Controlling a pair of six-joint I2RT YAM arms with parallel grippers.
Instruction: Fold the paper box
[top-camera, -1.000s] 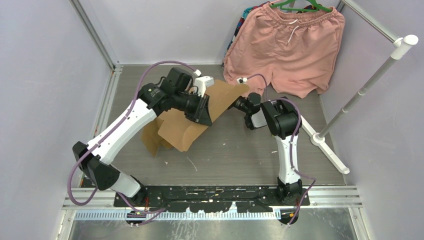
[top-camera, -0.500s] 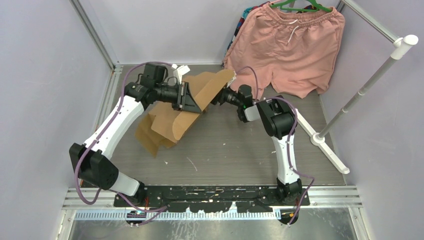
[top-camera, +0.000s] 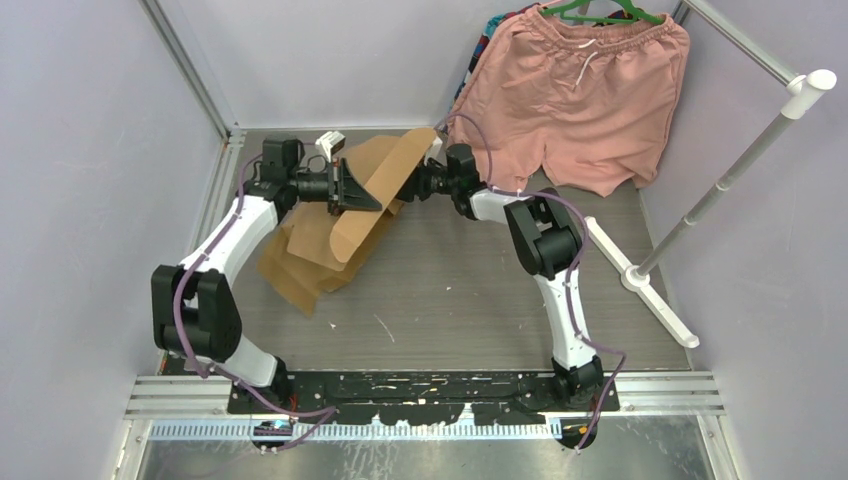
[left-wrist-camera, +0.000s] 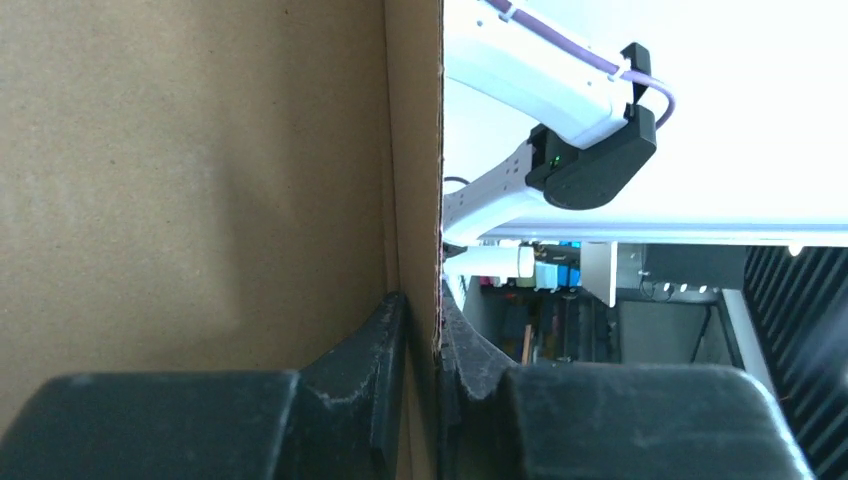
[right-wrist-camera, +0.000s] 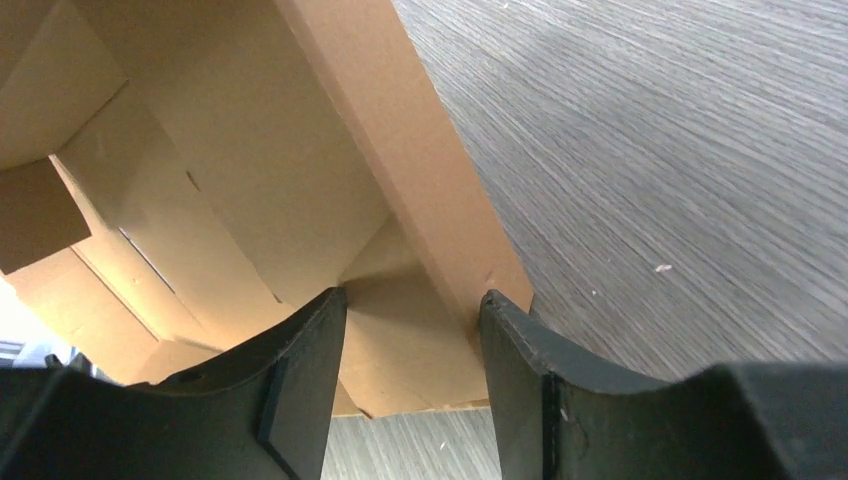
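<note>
The paper box (top-camera: 340, 225) is a brown cardboard sheet, partly bent, with one side raised off the table at the back left. My left gripper (top-camera: 348, 190) is shut on its raised edge; in the left wrist view both fingers (left-wrist-camera: 395, 330) pinch the thin cardboard edge (left-wrist-camera: 415, 150). My right gripper (top-camera: 424, 185) is at the sheet's right end. In the right wrist view its jaws stand wide apart, with a folded corner of the box (right-wrist-camera: 400, 300) between the fingertips (right-wrist-camera: 500, 320).
Pink shorts (top-camera: 570, 95) hang on a hanger at the back right. A white pole stand (top-camera: 700, 210) leans at the right. Grey walls close in the left and back sides. Lower flaps of the cardboard (top-camera: 290, 275) rest on the table.
Both grippers and the raised cardboard have moved left and toward the back wall. The left arm has stayed bent, and the sheet's lower flaps have slid left with it.
</note>
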